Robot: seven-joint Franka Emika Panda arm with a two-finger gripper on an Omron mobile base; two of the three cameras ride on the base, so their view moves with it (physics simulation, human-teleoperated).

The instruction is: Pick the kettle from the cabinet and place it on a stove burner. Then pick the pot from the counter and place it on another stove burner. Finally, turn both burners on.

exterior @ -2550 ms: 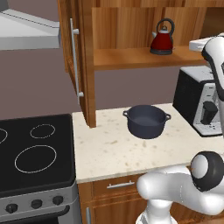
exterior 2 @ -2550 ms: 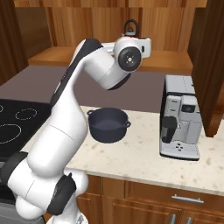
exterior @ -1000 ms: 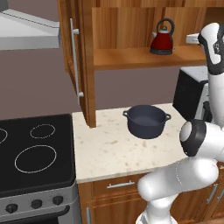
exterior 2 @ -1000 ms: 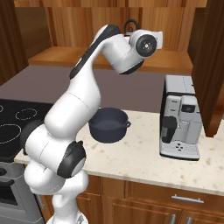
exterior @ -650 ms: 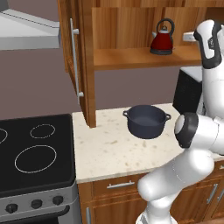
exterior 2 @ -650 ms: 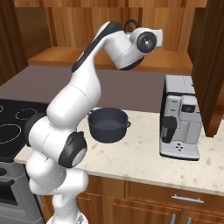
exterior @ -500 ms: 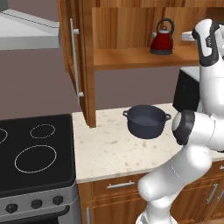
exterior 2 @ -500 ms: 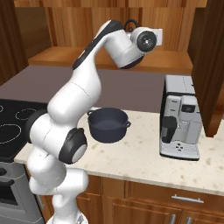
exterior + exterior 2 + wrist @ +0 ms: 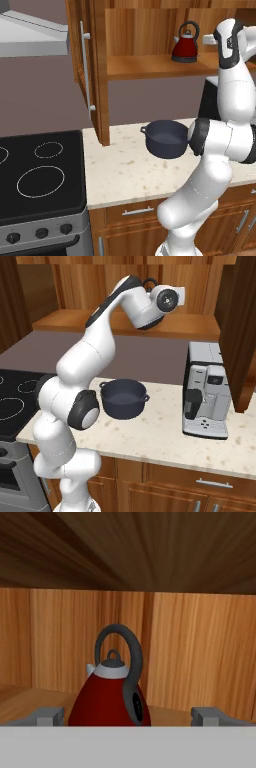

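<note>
The red kettle (image 9: 185, 47) stands on the shelf of the open cabinet (image 9: 146, 66). In the hand view the kettle (image 9: 107, 699) sits straight ahead, upright, its dark arched handle curving over the top and down the right side. My gripper (image 9: 129, 716) is open, with one fingertip on each side of the kettle and still short of it. Seen from the left base, the hand (image 9: 226, 41) hangs just right of the kettle at shelf height. The dark pot (image 9: 166, 138) (image 9: 123, 397) rests on the beige counter (image 9: 125, 172). White burner circles, one small (image 9: 48, 149) and one large (image 9: 41, 180), mark the black cooktop.
The cabinet door (image 9: 86, 75) with its silver bar handle stands open left of the shelf. A coffee machine (image 9: 207, 396) sits on the counter right of the pot. A range hood (image 9: 30, 35) hangs above the stove, and black knobs (image 9: 37, 233) line its front.
The arm has swung up and leftward, bringing the hand from the right edge to shelf height beside the kettle. The jaws stayed open. Kettle and pot have not moved.
</note>
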